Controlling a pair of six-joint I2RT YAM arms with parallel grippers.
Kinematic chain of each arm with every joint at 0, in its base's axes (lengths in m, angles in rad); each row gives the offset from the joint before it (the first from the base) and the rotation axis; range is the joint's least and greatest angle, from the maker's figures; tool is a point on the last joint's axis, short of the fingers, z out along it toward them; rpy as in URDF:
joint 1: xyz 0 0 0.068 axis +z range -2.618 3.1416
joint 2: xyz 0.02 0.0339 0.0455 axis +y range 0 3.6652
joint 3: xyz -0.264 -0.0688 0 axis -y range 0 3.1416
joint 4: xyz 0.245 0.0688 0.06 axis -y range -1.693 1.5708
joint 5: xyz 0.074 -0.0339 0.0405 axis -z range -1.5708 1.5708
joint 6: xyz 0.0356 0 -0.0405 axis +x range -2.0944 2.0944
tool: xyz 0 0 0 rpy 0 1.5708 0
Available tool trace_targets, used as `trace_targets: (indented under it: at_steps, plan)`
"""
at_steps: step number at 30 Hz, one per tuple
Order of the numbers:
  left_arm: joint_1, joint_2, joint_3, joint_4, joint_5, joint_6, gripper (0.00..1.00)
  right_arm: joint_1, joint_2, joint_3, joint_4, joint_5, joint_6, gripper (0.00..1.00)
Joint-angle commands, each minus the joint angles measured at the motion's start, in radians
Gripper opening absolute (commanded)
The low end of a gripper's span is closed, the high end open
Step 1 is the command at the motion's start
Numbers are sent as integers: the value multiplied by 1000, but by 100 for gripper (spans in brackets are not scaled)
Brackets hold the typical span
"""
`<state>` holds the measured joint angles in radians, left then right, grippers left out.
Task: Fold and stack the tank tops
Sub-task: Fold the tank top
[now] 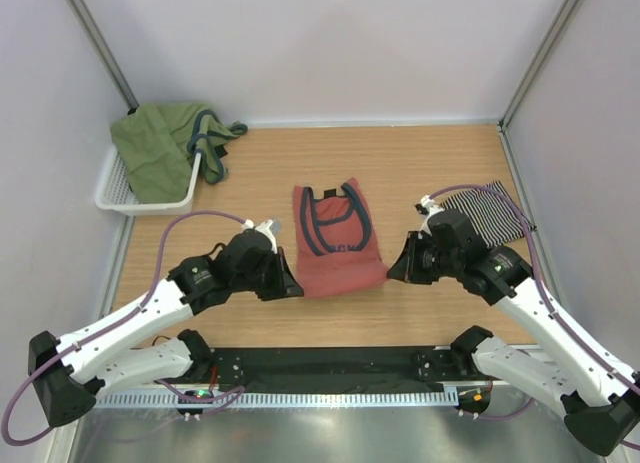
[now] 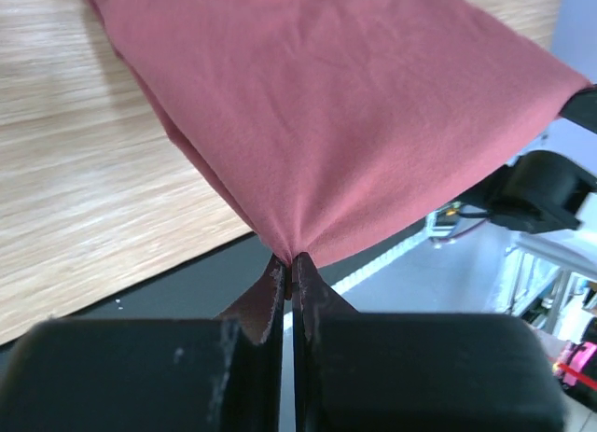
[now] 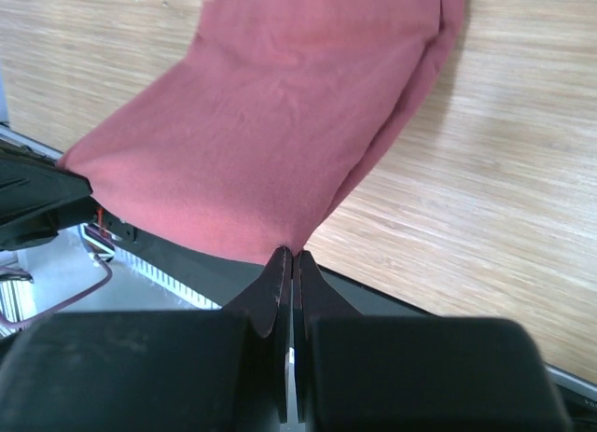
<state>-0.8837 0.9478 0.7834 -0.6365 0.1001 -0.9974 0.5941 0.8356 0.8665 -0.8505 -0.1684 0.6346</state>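
The salmon-red tank top with dark teal trim lies folded lengthwise in the middle of the table, its near hem lifted off the wood. My left gripper is shut on the near-left corner of the hem; in the left wrist view the red cloth fans out from the pinched tips of that gripper. My right gripper is shut on the near-right corner, where the cloth spreads away from the closed gripper. The striped tank top lies flat at the right, behind my right arm.
A white basket stands at the back left with a green garment draped over it. A black strip runs along the table's near edge between the arm bases. Walls close in the left, back and right sides.
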Motion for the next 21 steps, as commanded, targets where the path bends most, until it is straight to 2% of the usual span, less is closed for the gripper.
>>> trace_targets:
  at_steps: [1, 8, 21]
  plan:
    - [-20, -44, 47, -60, -7, -44, 0, 1, -21, 74, -56, 41, -13, 1]
    - [-81, -41, 5, -54, -25, -96, 0, 1, -56, 25, -50, 33, 4, 1]
    - [-80, 5, 74, -12, -36, -106, 0, 0, 36, 178, -73, 125, -65, 1]
